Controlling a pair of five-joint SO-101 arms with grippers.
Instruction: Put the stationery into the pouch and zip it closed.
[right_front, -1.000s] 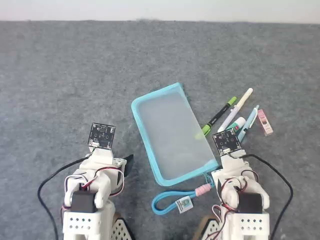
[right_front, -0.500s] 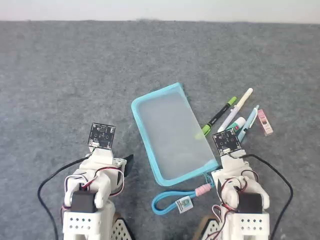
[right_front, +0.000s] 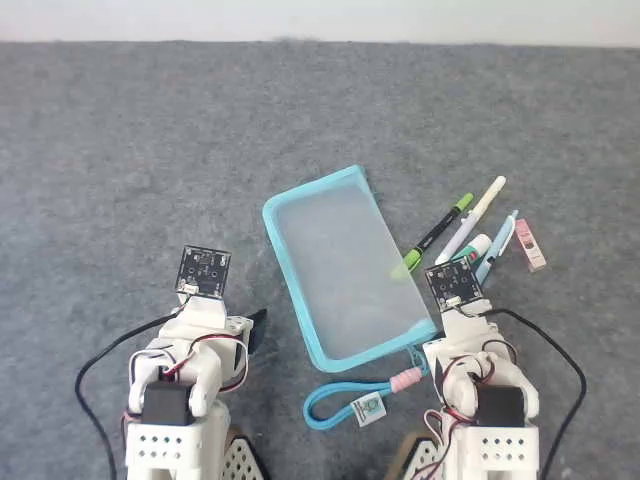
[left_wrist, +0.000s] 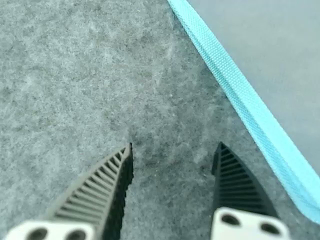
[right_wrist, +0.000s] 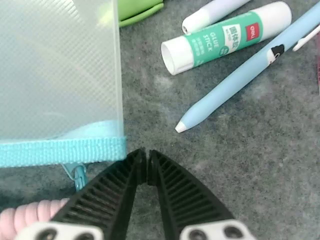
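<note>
Starting close in, how do the end effectors stand?

The left end effector (left_wrist: 174, 146) hangs low over bare grey table (right_front: 150, 150) with its fingers spread and nothing between them. The pouch's (left_wrist: 240, 90) blue edge runs just beside it. The right end effector (right_wrist: 148, 151) has its fingers pressed together, empty, right beside the pouch's near short end.

What lies nearest the arms?

A blue strap (right_front: 335, 400) loops on the table between the two arms, joined to a pink coil (right_front: 405, 380). The zip pull (right_wrist: 75, 172) hangs off the pouch corner next to the right fingertips.

And the pouch itself?

It lies flat, set at an angle between the arms, translucent with blue trim. I cannot tell whether the zip is open.

Where is the stationery?

All out on the table, on the pouch's right. A glue stick (right_wrist: 225, 35) and a blue pen (right_wrist: 245, 75) lie side by side just past the right end effector. A green highlighter (right_front: 435, 232) reaches the pouch's edge. A pale pen (right_front: 475, 215) lies beyond the glue, and a small pink item (right_front: 530, 245) sits farthest right.
</note>
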